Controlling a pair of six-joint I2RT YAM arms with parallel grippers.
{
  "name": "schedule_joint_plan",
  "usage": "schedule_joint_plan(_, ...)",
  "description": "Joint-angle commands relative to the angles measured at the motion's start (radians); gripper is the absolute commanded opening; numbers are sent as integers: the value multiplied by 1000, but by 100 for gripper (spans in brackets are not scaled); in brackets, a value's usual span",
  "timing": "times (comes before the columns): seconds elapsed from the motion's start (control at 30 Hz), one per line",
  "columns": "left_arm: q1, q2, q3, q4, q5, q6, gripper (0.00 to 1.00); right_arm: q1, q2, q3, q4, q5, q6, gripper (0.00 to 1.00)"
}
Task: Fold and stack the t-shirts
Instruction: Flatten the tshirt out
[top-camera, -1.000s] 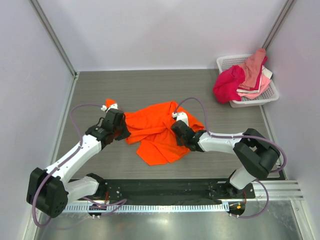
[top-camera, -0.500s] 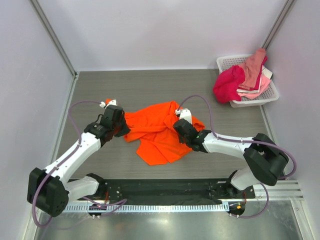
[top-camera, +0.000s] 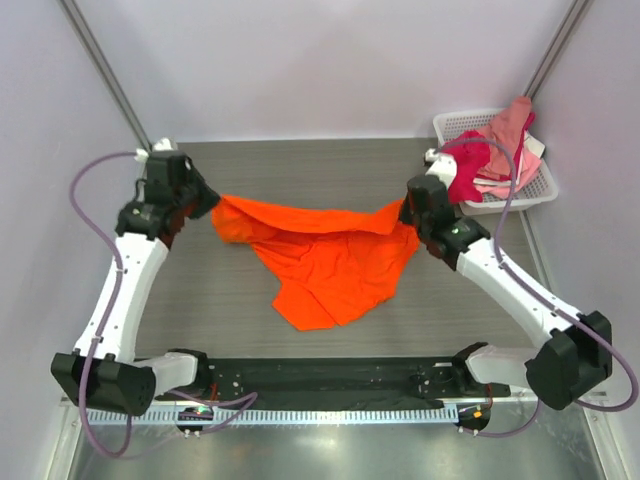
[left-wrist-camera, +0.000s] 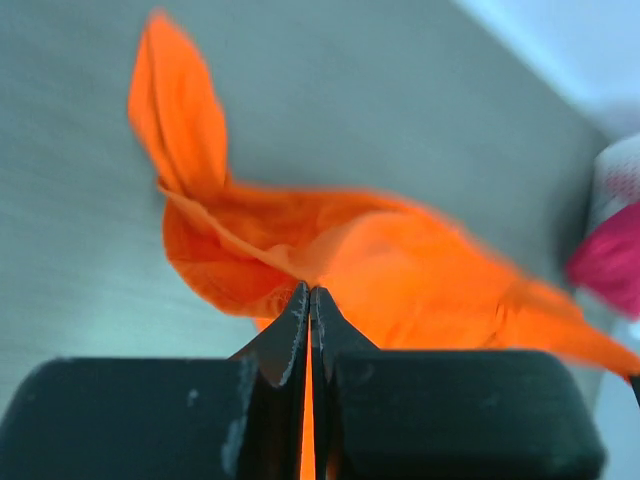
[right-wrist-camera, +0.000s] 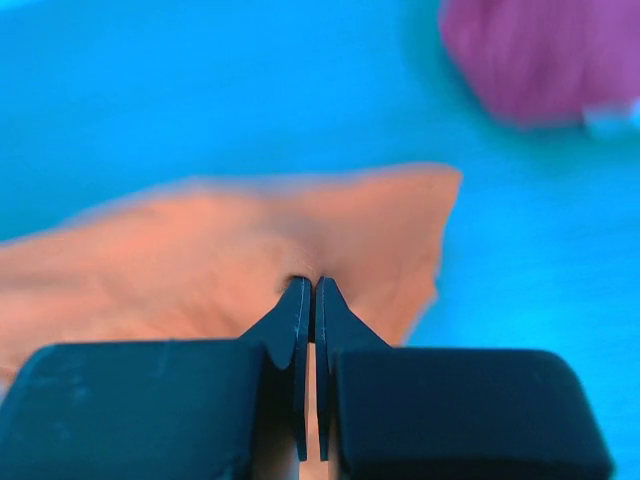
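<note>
Here the orange shirt (top-camera: 335, 265) sagged onto the middle of the table (top-camera: 300, 170), its long far edge stretched left to right between the left gripper (top-camera: 207, 204) and the right gripper (top-camera: 407, 213), each clamped shut on one end.

Left gripper (top-camera: 207, 204) swung out to far-left of table (top-camera: 300, 170), right gripper (top-camera: 405, 213) out toward basket (top-camera: 530, 197) (both pinched on cloth edge). Orange t-shirt (top-camera: 335, 262), crumpled heap before, now pulled wide between them, top edge taut, lower part trailing.
</note>
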Motion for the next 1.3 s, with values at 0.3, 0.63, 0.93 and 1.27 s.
schedule_joint_plan(0.3,139,-64,627,-333,-44,108,0,-9,-244,623,-295,-102,-97,1)
schedule_joint_plan(0.63,138,-282,731,-393,63,22,0,-9,-332,1124,-496,-337,-93,1)
schedule_joint_plan(0.93,139,-224,568,-339,117,-4,0,-9,-198,1127,-516,-302,-135,1)
schedule_joint_plan(1.27,147,106,409,-78,97,-36,0,-78,108,913,-283,-208,-136,1)
